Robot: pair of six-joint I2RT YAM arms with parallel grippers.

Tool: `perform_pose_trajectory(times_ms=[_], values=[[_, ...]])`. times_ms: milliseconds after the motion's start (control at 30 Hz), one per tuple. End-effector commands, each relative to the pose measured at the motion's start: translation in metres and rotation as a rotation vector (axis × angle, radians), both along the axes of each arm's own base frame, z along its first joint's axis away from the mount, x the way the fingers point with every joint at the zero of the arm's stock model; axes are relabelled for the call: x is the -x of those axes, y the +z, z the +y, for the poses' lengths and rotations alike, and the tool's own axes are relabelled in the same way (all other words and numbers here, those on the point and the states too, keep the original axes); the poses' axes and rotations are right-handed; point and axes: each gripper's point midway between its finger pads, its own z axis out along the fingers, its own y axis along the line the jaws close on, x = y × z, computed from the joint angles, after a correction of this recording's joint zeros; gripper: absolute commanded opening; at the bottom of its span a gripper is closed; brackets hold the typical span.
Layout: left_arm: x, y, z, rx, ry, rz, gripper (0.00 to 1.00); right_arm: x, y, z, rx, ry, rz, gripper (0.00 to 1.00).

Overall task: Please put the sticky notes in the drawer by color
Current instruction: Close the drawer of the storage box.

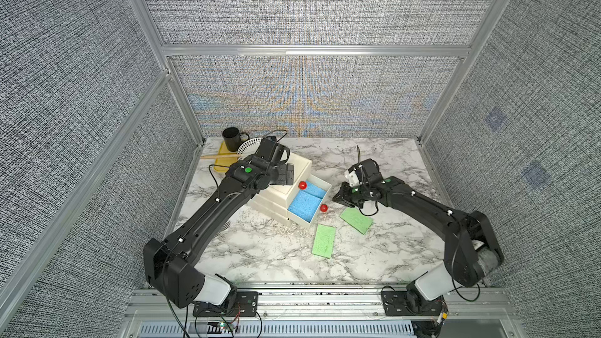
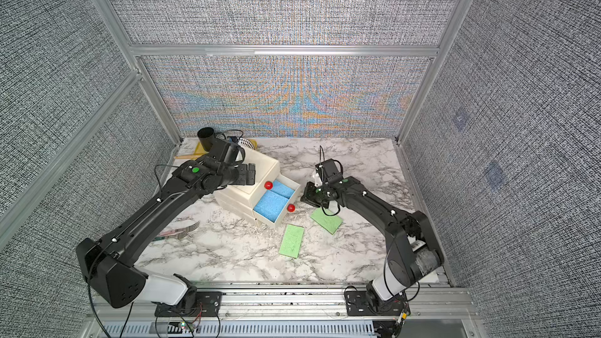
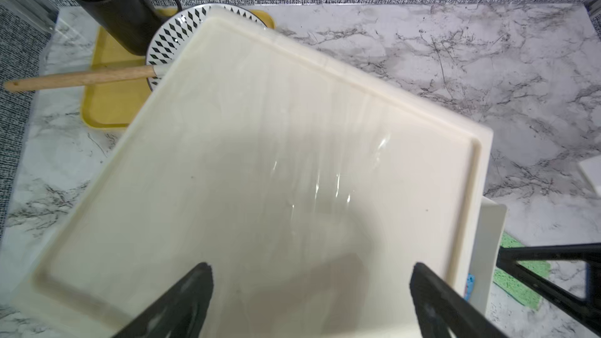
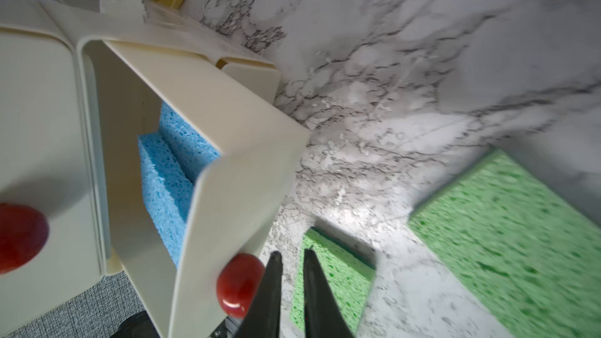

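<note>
The cream-white drawer cabinet (image 1: 300, 160) stands left of centre, its middle drawer (image 1: 325, 191) pulled out. Blue sticky notes (image 1: 304, 206) lie inside it, also seen in the right wrist view as blue sticky notes (image 4: 162, 190). Two green sticky notes (image 1: 324, 241) (image 1: 356, 220) lie flat on the table in front of it. My left gripper (image 3: 310, 268) is open over the cabinet top (image 3: 276, 125), holding nothing. My right gripper (image 4: 292, 253) is shut and empty, right beside the open drawer's red knob (image 4: 239, 284). Yellow sticky notes are out of view.
At the back left a yellow tray (image 1: 222, 157) carries a black mug (image 1: 231, 139), a patterned plate (image 1: 248, 146) and a wooden-handled utensil (image 1: 221, 156). Forks (image 2: 182, 230) lie by the left arm. Fabric walls enclose the marble table (image 1: 374, 255).
</note>
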Motion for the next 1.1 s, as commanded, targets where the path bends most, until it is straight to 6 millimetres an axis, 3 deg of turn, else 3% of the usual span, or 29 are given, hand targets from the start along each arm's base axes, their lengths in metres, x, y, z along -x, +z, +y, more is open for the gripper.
perform_pose_trajectory(times_ms=[0, 233, 600, 800, 967, 1067], values=[[0.004, -0.007, -0.003, 0.019, -0.001, 0.033, 0.96, -0.012, 0.015, 0.035, -0.104, 0.058, -0.042, 0.17], [0.006, -0.013, -0.004, 0.031, -0.004, 0.048, 0.96, -0.017, 0.024, 0.086, -0.23, 0.116, -0.057, 0.17], [0.007, -0.019, -0.008, 0.049, -0.01, 0.06, 0.94, -0.012, 0.034, 0.122, -0.371, 0.169, -0.086, 0.17], [0.006, -0.02, -0.01, 0.057, -0.01, 0.063, 0.94, -0.004, 0.028, 0.109, -0.334, 0.155, -0.143, 0.18], [0.004, -0.017, -0.011, 0.063, -0.011, 0.049, 0.94, 0.003, 0.016, 0.082, -0.243, 0.113, -0.218, 0.33], [0.003, -0.018, -0.012, 0.068, -0.007, 0.046, 0.94, 0.014, 0.008, 0.085, -0.304, 0.138, -0.191, 0.4]])
